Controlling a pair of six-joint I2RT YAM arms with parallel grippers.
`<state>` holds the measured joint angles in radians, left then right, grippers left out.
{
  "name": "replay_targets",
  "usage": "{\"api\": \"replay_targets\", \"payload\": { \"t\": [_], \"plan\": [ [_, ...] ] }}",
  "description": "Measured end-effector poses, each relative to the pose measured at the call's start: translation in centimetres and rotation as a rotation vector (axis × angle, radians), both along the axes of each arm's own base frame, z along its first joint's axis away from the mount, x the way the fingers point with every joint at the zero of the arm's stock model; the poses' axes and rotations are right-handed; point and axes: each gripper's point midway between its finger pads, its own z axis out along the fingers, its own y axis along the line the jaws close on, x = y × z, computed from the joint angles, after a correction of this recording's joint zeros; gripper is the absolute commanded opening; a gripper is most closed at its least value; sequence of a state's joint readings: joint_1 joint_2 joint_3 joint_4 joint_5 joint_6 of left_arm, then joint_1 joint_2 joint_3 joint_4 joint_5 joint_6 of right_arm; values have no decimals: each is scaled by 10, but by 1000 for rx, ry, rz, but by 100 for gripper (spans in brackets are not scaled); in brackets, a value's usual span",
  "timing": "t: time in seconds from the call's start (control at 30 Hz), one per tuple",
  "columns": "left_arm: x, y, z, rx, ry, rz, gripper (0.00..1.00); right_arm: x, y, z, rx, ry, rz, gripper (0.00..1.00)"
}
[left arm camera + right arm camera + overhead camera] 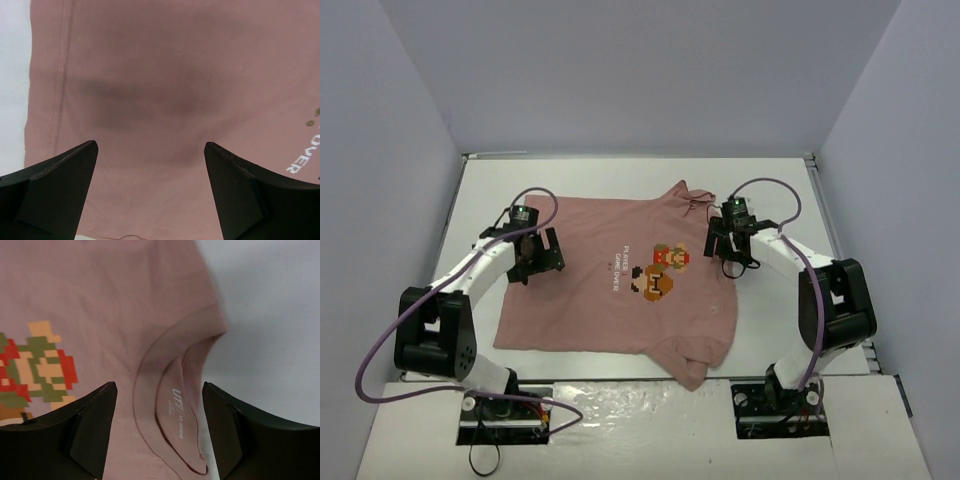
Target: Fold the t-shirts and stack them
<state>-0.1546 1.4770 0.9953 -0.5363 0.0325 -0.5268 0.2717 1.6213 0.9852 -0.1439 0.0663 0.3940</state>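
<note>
Dusty-pink short-sleeved cotton t-shirt (pixel 590 300) is lying spread flat, pixel print facing up, on the white table (pixel 770 200) between my two arms. My left gripper (pixel 150 150) is hanging over the hem end, jaws standing wide apart and grasping nothing. My right gripper (pixel 159 386) is hovering over the ribbed neckline (pixel 145 360), jaws released. I cannot tell whether either is touching the cloth.

The table (pixel 620 178) is closed in by walls (pixel 620 70) on the left, far and right. A bare strip is seen far of the flat t-shirt (pixel 600 310). Between the left gripper (pixel 546 260) and the right gripper (pixel 732 255), free room is found over the shirt's middle.
</note>
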Motion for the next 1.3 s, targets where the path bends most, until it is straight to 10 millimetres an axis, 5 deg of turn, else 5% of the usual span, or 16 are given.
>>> {"api": "replay_targets", "payload": {
  "t": [0.13, 0.33, 0.73, 0.9, 1.03, 1.1, 1.2, 1.3],
  "plan": [
    [-10, -2, -25, -18, 68, 32, 85, -7, 0, -21, 0, 51, -22, 65],
    [12, -8, -51, -30, 117, 56, 85, 11, -1, -39, -22, 52, -59, 64],
    [133, 0, -43, -59, 46, 107, 85, 145, -22, -33, -88, -90, -95, 59],
    [162, -5, -34, -99, -2, 84, 86, 186, -26, -16, -117, -140, -48, 60],
    [169, -12, -8, -126, -48, 30, 86, 210, -24, 31, -118, -237, -12, 61],
    [167, -15, 20, -138, -96, -5, 86, 204, -21, 54, -97, -270, 4, 61],
    [149, -21, 76, -167, -202, -57, 86, 171, -17, 88, -39, -302, 15, 61],
    [106, -37, 125, -197, -300, -129, 86, 115, -14, 107, 44, -304, 8, 61]
  ]
}}
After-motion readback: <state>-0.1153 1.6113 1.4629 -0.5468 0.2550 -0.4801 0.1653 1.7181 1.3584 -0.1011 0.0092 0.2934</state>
